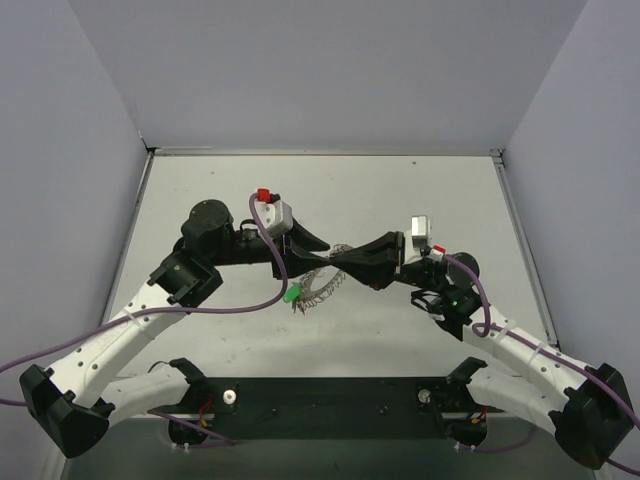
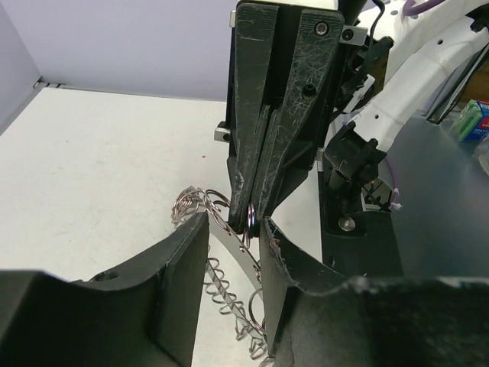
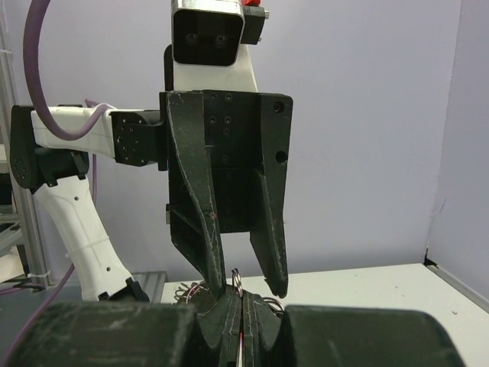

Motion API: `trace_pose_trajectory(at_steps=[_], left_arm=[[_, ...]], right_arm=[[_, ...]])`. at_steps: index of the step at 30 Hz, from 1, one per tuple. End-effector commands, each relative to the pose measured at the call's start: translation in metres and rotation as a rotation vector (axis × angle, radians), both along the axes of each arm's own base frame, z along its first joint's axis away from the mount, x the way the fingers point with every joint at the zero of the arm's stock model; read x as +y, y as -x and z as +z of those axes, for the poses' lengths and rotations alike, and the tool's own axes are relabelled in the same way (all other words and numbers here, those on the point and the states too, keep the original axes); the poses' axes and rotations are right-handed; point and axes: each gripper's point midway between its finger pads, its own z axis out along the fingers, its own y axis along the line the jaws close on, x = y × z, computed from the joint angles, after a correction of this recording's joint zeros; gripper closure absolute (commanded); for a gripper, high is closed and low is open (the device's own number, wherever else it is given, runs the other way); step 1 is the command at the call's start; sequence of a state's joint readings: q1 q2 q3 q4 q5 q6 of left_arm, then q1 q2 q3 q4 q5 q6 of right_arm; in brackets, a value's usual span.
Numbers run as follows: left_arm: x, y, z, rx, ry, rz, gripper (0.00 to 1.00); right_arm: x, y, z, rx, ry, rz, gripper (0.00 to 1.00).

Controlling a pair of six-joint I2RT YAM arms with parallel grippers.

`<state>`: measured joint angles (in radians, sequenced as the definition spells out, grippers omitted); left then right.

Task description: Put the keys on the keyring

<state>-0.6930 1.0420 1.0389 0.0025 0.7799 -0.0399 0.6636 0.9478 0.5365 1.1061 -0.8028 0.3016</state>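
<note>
While the right gripper (image 3: 241,304) pinches the keyring (image 2: 231,248) steady, the left gripper (image 2: 234,225) — jaws narrowly apart — straddles it from nine o'clock.

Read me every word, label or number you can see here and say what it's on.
No readable text in any view.
On the green and blue box, at the right edge of the left wrist view: possible print, too blurred to read.
On the keyring: no markings visible.
</note>
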Motion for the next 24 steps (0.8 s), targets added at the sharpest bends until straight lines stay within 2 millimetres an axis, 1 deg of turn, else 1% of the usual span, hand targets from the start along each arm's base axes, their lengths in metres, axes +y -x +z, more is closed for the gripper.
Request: trace_pose_trajectory(at_steps=[1, 3, 9, 13, 14, 16, 18, 20, 21, 24], left_arm=[[0.0054, -0.0016, 0.0094, -0.027, -0.011, 0.04, 0.57], [0.0074, 0.0006, 0.0121, -0.03, -0.007, 0.042, 0.57], [0.0079, -0.0027, 0.0086, -0.046, -0.033, 0.05, 0.58], [0.0076, -0.0048, 0.0066, -0.044, -0.04, 0.057, 0.65], [0.0075, -0.0048, 0.0062, -0.042, -0.04, 0.057, 0.7], [0.0069, -0.0055, 0.0066, -0.042, -0.039, 0.057, 0.74], [0.0068, -0.0055, 0.0079, -0.044, -0.036, 0.057, 0.86], [0.0065, -0.0059, 0.0094, -0.041, -0.032, 0.059, 0.94], [0.0065, -0.0065, 0.0103, -0.044, -0.029, 0.062, 1.0], [0.0077, -0.007, 0.0135, -0.047, -0.023, 0.075, 1.0]], right_arm=[[-0.0125, 0.0228, 0.0482, -0.215, -0.12, 0.012, 1.0], [-0.0124, 0.0227, 0.0476, -0.215, -0.119, 0.012, 1.0], [-0.014, 0.0256, 0.0502, -0.226, -0.125, 0.015, 1.0], [-0.0139, 0.0259, 0.0492, -0.225, -0.12, 0.017, 1.0], [-0.0134, 0.0263, 0.0486, -0.224, -0.118, 0.019, 1.0], [-0.0136, 0.0261, 0.0488, -0.227, -0.118, 0.019, 1.0], [-0.0129, 0.0254, 0.046, -0.219, -0.114, 0.02, 1.0], [-0.0131, 0.0257, 0.0464, -0.22, -0.115, 0.02, 1.0], [-0.0125, 0.026, 0.0452, -0.217, -0.113, 0.023, 1.0], [-0.0119, 0.0264, 0.0448, -0.212, -0.109, 0.031, 1.0]])
